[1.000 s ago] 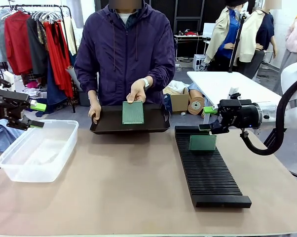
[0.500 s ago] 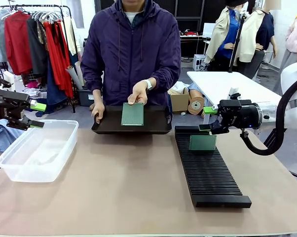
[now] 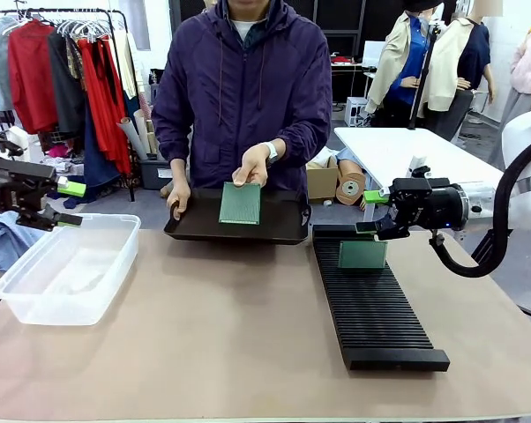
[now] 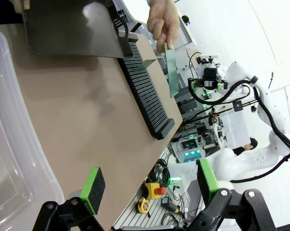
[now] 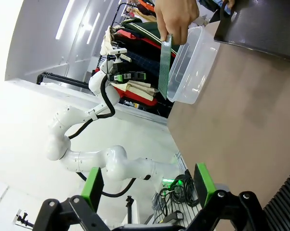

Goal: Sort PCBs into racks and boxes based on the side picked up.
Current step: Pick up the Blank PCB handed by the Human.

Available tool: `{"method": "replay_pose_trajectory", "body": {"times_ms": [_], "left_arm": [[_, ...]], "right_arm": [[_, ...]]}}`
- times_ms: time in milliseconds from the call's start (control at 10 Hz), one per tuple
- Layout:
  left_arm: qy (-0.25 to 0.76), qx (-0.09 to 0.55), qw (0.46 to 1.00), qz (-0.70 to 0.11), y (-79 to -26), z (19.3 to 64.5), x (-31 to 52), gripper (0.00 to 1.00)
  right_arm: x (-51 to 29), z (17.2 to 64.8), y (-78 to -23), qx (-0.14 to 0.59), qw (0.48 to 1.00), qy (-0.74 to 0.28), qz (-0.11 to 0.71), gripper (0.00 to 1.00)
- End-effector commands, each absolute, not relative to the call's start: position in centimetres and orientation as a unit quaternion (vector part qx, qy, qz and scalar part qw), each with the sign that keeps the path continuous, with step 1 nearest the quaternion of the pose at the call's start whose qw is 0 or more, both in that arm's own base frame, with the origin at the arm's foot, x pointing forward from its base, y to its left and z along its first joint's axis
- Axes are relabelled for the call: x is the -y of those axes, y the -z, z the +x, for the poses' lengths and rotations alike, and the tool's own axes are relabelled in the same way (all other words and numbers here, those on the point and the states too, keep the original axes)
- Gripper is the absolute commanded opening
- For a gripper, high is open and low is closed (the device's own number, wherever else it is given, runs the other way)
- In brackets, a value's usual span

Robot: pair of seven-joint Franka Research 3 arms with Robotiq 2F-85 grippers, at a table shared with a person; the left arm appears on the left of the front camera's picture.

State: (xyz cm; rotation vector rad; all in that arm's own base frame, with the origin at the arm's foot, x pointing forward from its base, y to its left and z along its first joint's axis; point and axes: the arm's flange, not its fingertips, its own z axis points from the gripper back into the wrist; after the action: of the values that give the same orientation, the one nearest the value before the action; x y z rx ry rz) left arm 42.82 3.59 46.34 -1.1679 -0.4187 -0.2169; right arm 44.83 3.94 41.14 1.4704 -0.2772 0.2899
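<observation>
A person at the far side holds a green PCB (image 3: 239, 204) upright in one hand, just above a dark tray (image 3: 283, 231) that the other hand grips by its left edge. That PCB (image 4: 172, 72) (image 5: 163, 65) appears edge-on in both wrist views. A second PCB (image 3: 362, 254) (image 4: 144, 64) stands in the far end of the black slotted rack (image 3: 376, 308) (image 4: 147, 96). The clear box (image 3: 67, 269) (image 5: 188, 67) sits at the left. My left gripper (image 3: 67, 204) (image 4: 150, 185) hovers open behind the box. My right gripper (image 3: 370, 211) (image 5: 148, 185) hangs open above the rack's far end.
The tray (image 4: 72, 29) (image 5: 265, 24) rests on the table's far edge between box and rack. Bare brown tabletop (image 3: 221, 326) spreads across the middle and front. A clothes rail (image 3: 63, 70) and a white table (image 3: 407, 150) stand behind.
The person has straightened up and shifted the held PCB a little right. Both grippers stay where they were, open.
</observation>
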Motion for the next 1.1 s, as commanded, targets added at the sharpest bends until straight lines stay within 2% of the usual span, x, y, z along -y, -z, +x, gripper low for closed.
{"method": "replay_pose_trajectory", "body": {"times_ms": [0, 200, 700, 1000], "left_arm": [[0.092, 0.198, 0.787, -0.577, -46.1, 46.0, -2.0, 1.0], [0.081, 0.182, 0.784, -0.587, -45.1, 48.3, -0.5, 1.0], [0.15, 0.114, 0.749, -0.635, -42.3, 52.9, 5.5, 1.0], [0.168, 0.084, 0.746, -0.639, -41.0, 55.7, 9.0, 1.0]], "right_arm": [[-4.1, 44.8, -41.2, 0.129, 0.723, -0.138, 0.664, 1.0], [-4.1, 44.8, -41.2, 0.129, 0.723, -0.138, 0.664, 1.0], [-4.1, 44.8, -41.2, 0.129, 0.723, -0.138, 0.664, 1.0], [-4.1, 44.8, -41.2, 0.129, 0.723, -0.138, 0.664, 1.0]]}}
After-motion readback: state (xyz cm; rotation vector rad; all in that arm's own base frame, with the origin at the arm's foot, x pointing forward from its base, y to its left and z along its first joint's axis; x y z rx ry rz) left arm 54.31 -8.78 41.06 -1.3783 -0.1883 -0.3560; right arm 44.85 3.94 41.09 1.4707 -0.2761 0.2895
